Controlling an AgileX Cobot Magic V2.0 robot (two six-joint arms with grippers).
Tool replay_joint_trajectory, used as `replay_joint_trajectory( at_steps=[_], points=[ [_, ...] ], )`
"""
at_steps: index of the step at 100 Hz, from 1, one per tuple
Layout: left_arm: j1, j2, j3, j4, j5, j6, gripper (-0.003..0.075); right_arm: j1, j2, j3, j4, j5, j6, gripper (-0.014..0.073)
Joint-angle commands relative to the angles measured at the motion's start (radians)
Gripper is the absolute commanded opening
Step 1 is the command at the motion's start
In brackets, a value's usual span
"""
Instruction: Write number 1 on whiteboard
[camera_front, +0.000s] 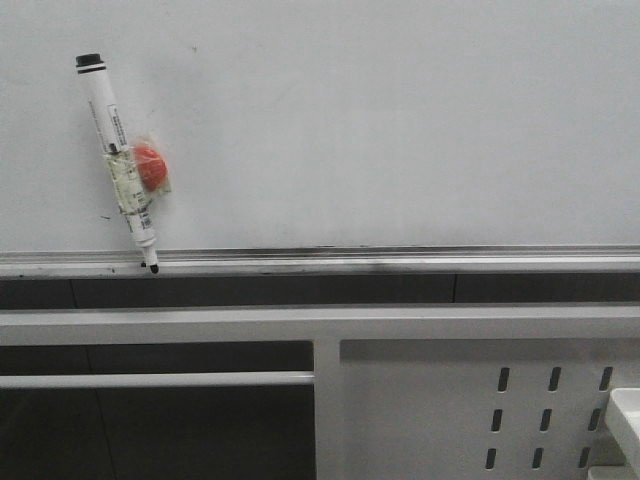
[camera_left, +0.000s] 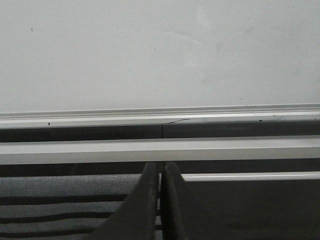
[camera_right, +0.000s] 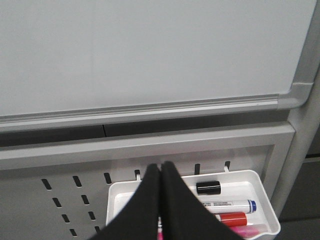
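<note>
The whiteboard (camera_front: 380, 120) is filling the front view, its face showing no written number, its silver tray rail (camera_front: 400, 262) running along the lower edge. A marker (camera_front: 118, 160) with a red magnet (camera_front: 149, 167) is leaning on the board at the left, tip resting on the rail. The left gripper (camera_left: 160, 200) and right gripper (camera_right: 160, 200) are both sitting pressed together, pinching nothing. A white tray (camera_right: 260, 200) below the right gripper is holding markers.
</note>
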Motion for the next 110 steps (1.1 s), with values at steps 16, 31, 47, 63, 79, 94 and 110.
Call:
replay_joint_trajectory(
  at_steps=[16, 31, 47, 63, 79, 94, 110],
  points=[
    [-0.005, -0.02, 0.033, 0.006, -0.06, -0.008, -0.002, 0.001, -0.013, 0.014, -0.015, -0.026, -0.004, -0.0069],
    [-0.005, -0.02, 0.033, -0.04, -0.207, -0.008, -0.002, 0.001, -0.013, 0.014, -0.015, -0.026, -0.004, -0.0069],
    [-0.005, -0.02, 0.033, -0.044, -0.445, -0.008, -0.002, 0.001, -0.013, 0.014, -0.055, -0.049, -0.004, -0.0069],
    [-0.005, -0.02, 0.033, -0.044, -0.504, -0.008, -0.002, 0.001, -0.013, 0.014, -0.06, -0.049, -0.004, -0.0069],
    [-0.005, -0.02, 0.033, -0.044, -0.512, -0.008, -0.002, 0.001, -0.013, 0.014, -0.06, -0.058, -0.004, -0.0069],
    [-0.005, -0.02, 0.033, -0.061, -0.567, -0.008, -0.002, 0.001, -0.013, 0.014, -0.005, -0.295, -0.004, -0.0069],
    [-0.005, -0.02, 0.033, -0.061, -0.604, -0.008, -0.002, 0.001, -0.013, 0.014, -0.005, -0.577, -0.004, -0.0069]
  ],
)
